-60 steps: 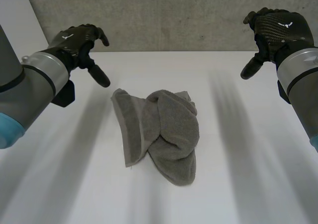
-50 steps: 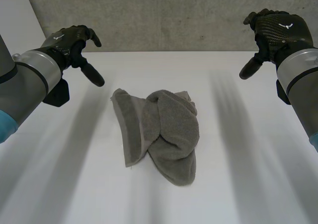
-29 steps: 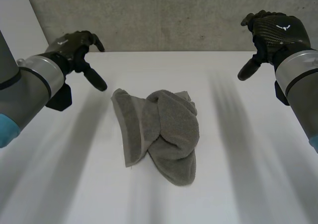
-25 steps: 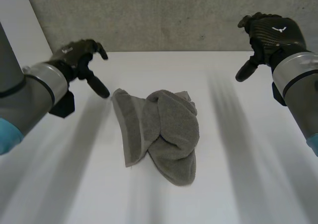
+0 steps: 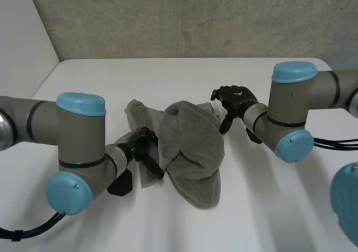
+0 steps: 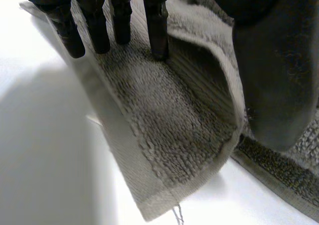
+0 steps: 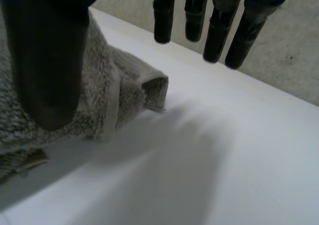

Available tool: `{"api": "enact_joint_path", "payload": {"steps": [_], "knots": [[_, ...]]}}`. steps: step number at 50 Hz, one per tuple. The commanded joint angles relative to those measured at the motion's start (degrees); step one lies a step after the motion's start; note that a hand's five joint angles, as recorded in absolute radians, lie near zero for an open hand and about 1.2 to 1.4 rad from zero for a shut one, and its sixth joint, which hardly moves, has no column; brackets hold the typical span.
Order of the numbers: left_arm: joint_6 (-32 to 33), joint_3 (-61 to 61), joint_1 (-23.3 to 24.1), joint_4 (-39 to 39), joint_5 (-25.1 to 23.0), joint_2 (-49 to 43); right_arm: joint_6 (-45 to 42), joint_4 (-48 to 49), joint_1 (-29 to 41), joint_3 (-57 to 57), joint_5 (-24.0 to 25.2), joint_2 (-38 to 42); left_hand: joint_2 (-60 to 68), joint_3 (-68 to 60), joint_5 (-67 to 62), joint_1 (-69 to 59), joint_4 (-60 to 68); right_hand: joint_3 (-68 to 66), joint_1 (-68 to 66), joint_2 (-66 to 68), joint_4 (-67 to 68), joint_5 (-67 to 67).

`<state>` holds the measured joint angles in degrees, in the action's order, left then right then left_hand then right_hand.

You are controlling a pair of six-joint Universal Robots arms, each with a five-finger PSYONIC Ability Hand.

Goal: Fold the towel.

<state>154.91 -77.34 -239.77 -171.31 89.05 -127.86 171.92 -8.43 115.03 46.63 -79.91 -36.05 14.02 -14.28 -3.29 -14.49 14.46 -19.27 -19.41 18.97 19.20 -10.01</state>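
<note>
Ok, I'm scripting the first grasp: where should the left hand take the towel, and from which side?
Probably the hemmed flap on the towel's left side, coming from the left, beside the left hand. It lies flat, clear of the bunched middle, with a loose corner to pinch.

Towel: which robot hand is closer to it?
Left. The left hand has its fingertips on the towel's left edge flap. The right hand hovers by its far right corner, apparently not touching.
</note>
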Motion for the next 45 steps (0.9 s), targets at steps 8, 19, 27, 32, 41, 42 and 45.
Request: {"api": "enact_joint_path", "payload": {"steps": [8,19,27,32,41,42,45], "knots": [[-0.49,4.12,1.76,-0.08,0.59,-4.85,0.08,0.17,1.69,-5.32,0.01,5.38,-2.63,2.89,1.90,3.10,-3.07,-28.16,-28.02,28.46,28.23,-27.42],[-0.66,7.64,2.73,0.01,0.77,-7.49,5.09,-0.36,1.78,-5.06,2.99,3.54,10.66,-10.40,-11.39,-10.19,10.22,-44.87,-44.73,45.17,44.94,-44.13],[-0.75,7.64,2.73,0.01,0.68,-7.57,6.06,-2.38,1.96,-4.53,4.32,3.36,20.84,-20.58,-21.57,-20.37,20.40,-20.76,-20.62,21.06,20.83,-20.02],[-0.40,7.73,2.64,-0.08,0.42,-7.57,6.15,-2.56,2.22,-4.71,4.32,3.88,44.40,-44.13,-45.13,-43.92,43.96,-34.55,-34.41,34.85,34.62,-33.81],[5.75,14.41,0.53,-0.08,0.51,-6.96,4.66,-2.38,1.96,-15.13,6.95,4.23,65.98,-65.72,-66.71,-65.51,65.54,-60.73,-60.59,61.03,60.80,-59.99],[9.06,17.97,-1.04,-0.08,0.42,-6.96,4.65,-2.38,1.96,-15.17,6.96,4.24,65.98,-65.72,-66.71,-65.51,65.54,-60.73,-60.59,61.03,60.80,-59.99],[17.57,27.97,-4.81,0.01,0.33,-7.31,1.77,-1.86,1.08,-27.75,6.43,4.41,65.98,-65.72,-66.71,-65.51,65.54,-60.73,-60.59,61.03,60.80,-59.99]]}}
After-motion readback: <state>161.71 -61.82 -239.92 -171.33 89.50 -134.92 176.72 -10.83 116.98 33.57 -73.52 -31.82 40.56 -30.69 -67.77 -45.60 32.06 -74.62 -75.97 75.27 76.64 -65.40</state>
